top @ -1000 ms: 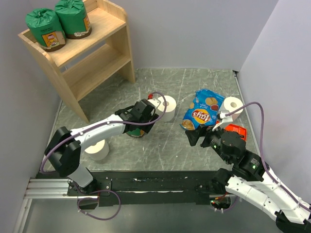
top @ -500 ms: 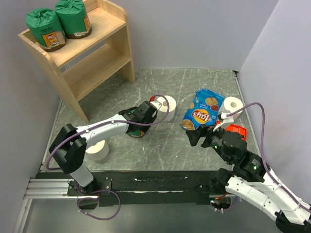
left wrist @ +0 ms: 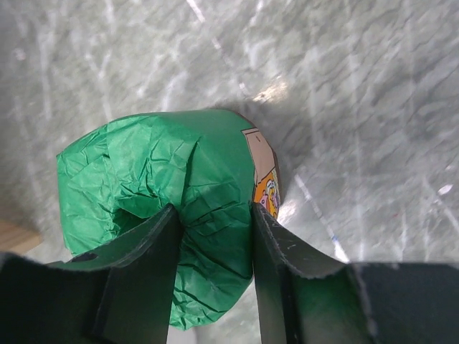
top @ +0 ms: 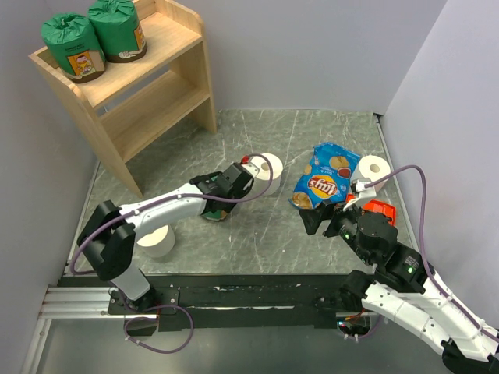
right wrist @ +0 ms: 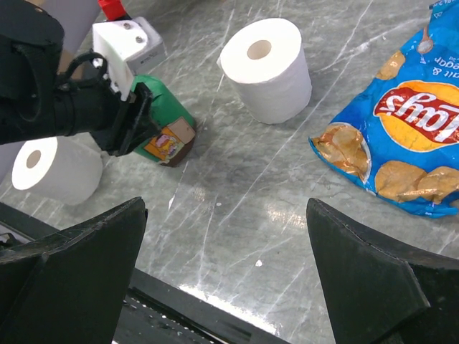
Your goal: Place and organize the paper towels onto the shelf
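Grey marble tabletop (top: 327, 132) spreads under us, with the shelf (top: 129, 86) at far left already carrying two green rolls (top: 93, 35). Our left gripper (left wrist: 215, 222), wide a second ago, has now clamped onto the third green roll (left wrist: 165, 179), so we judge it ready to lift. Its crinkly wrap dents between the fingers. Our right gripper (right wrist: 226, 279) stays open, idle.

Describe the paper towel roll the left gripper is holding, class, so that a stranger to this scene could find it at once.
Start at the light wooden two-tier shelf in the far left corner, then come forward onto the grey marbled table. Near the centre, the left gripper pinches a roll in crinkly green wrap with an orange label. The rolls around it on the table are bare white; the other green ones stand on the shelf.
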`<state>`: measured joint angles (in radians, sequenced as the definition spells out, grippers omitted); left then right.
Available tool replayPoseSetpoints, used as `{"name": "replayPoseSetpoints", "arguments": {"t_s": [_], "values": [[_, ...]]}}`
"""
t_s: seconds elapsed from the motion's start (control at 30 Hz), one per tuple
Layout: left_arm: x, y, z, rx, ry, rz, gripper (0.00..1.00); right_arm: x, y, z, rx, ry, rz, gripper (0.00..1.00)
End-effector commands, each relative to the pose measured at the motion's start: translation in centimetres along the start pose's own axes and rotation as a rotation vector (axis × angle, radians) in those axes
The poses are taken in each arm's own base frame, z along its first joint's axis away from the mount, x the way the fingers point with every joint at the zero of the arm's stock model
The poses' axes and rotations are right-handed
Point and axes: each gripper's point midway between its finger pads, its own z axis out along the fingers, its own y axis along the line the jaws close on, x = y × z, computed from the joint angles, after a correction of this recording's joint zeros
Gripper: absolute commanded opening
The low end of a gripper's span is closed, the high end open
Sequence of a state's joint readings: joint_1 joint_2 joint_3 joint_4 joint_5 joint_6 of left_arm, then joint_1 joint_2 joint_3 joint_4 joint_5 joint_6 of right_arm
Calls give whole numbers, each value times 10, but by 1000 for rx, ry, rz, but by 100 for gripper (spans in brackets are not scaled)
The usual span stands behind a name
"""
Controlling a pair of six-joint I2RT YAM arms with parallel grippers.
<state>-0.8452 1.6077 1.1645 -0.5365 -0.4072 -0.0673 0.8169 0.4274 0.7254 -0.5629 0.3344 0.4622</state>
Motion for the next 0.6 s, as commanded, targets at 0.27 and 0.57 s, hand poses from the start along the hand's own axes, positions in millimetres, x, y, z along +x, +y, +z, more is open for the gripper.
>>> {"name": "replayPoseSetpoints", "arguments": {"t_s": [0.27, 0.57], "values": [[-133, 92, -140, -219, -370, -9, 36, -11, 6, 3, 4, -1, -16, 100], [-216, 152, -233, -406, -644, -13, 34, -31, 8, -7, 13, -29, -23, 100]]}}
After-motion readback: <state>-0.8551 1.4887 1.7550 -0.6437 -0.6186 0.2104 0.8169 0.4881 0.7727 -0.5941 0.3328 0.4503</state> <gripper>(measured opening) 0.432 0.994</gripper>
